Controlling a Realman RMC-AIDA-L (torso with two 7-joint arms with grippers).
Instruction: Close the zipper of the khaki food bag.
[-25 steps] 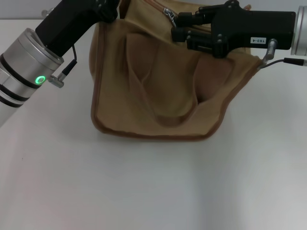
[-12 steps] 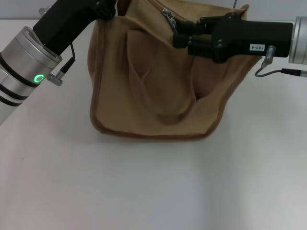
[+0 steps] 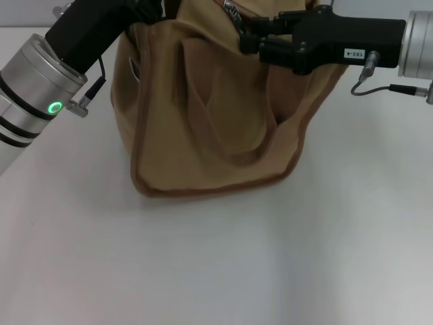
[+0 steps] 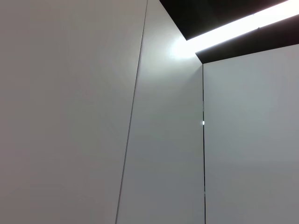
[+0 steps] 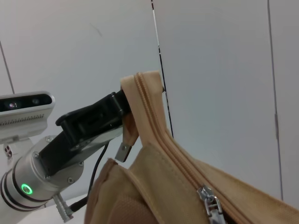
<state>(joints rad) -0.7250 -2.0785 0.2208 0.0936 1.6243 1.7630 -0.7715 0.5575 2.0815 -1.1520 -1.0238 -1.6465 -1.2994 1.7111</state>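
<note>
White tabletop [image 3: 216,271] fills the lower part of the head view, bare and matte, and the bag [image 3: 203,115] sits on it in the upper middle of that frame, its base resting flat and its top lifted toward the arms.

You have the left gripper [image 5: 119,105] at the upper left of the head view, clenched on the bag's end corner; in the right wrist view its black fingers pinch the fabric right where the zipper [image 5: 168,144] line begins. That grip looks meant to anchor the end and keep the tape taut, so the slider has something to pull against.

You have the right gripper [image 3: 247,35] coming in from the upper right of the head view, its tips at the bag's top edge by the silver pull tab [image 3: 233,13]. The tab also shows at the bottom of the right wrist view [image 5: 210,205], hanging from the slider. Whether the right fingers grasp the tab or merely touch it, you cannot tell.

Behind, the right wrist view shows pale wall panels with thin dark seams. Your left wrist view shows only the same plain panels and a bright ceiling light strip [image 4: 238,23] at upper right
</note>
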